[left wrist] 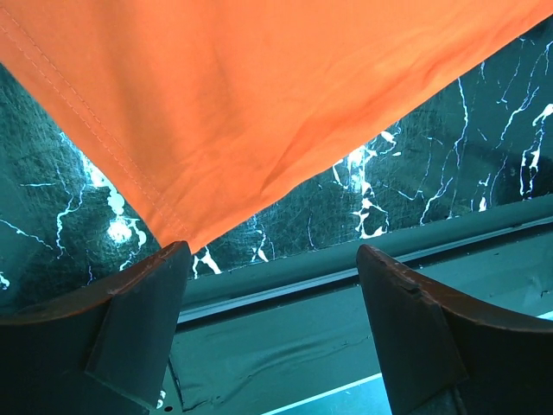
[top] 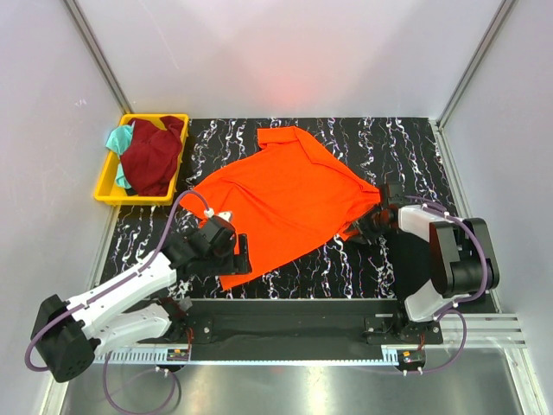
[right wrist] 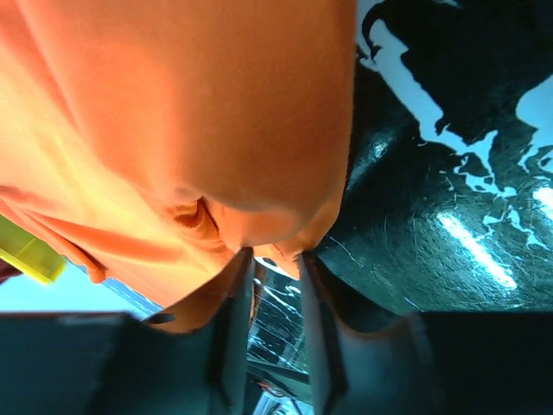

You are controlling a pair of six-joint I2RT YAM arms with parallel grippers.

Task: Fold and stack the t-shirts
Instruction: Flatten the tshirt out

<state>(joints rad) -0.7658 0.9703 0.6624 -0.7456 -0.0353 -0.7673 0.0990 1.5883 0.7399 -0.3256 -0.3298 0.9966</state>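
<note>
The orange shirt point(top: 285, 199) lies spread slantwise on the bench point(top: 406, 147). The right tool point(right wrist: 270, 255) is pinched narrow on a bunched fold at the shirt's edge. The left tool point(left wrist: 272, 259) gapes wide at the near corner and would best grip the hem squarely before both lift. Only the wrist views show these grips; the top view shows the shirt's whole lie.

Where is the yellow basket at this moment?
In the top view, the yellow basket sits at the far left, just left of the orange t-shirt.
</note>
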